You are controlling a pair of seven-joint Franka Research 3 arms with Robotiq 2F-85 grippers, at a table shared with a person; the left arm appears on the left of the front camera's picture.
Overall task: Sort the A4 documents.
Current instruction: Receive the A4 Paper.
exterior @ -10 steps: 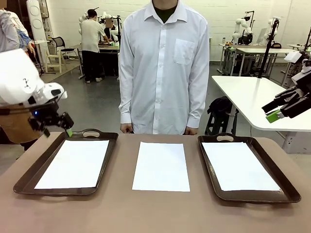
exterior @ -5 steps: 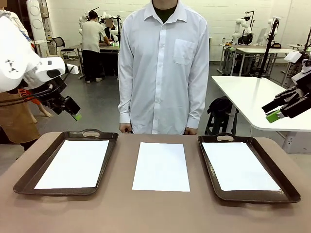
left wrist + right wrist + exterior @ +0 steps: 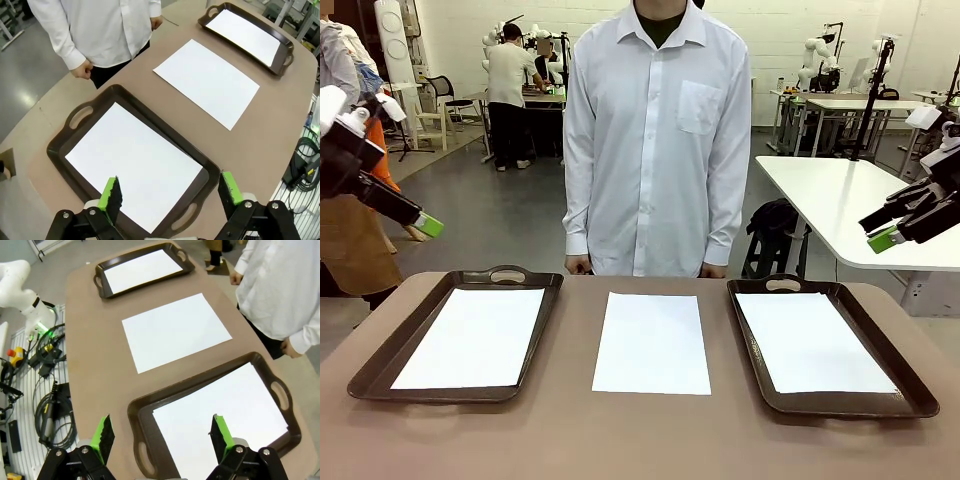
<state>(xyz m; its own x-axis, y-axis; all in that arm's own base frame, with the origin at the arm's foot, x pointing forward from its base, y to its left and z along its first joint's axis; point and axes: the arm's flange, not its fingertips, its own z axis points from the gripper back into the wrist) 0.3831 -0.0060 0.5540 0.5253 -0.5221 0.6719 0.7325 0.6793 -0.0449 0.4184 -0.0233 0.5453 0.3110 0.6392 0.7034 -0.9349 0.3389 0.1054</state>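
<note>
Brown tabletop [image 3: 640, 440] fills my front feed, with a workshop of white tables and other people well behind it. At 12 o'clock a person in a white shirt [image 3: 658, 140] stands against the far edge, both hands down at the table's rim.

I count 3 A4 documents. 1 sheet lies in the left tray [image 3: 380, 365] at about 9 o'clock, sitting inside its rim: the left sheet [image 3: 470, 337]. The middle sheet [image 3: 652, 342] lies bare on the table at the centre, between the 2 trays and touching neither. The right sheet [image 3: 812, 341] lies in the right tray [image 3: 910, 395] at 3 o'clock.

My left gripper [image 3: 420, 222] hangs in the air at 10 o'clock, above and outside the left tray's far corner, green pads showing. On the left wrist feed the left gripper [image 3: 170, 192] has its fingers spread wide with nothing between them, looking down on the left tray.

My right gripper [image 3: 885, 236] hovers at 2 o'clock, off the table's right edge and well above the right tray. On the right wrist feed its fingers [image 3: 106, 436] stand apart and empty over the near handle of the right tray
</note>
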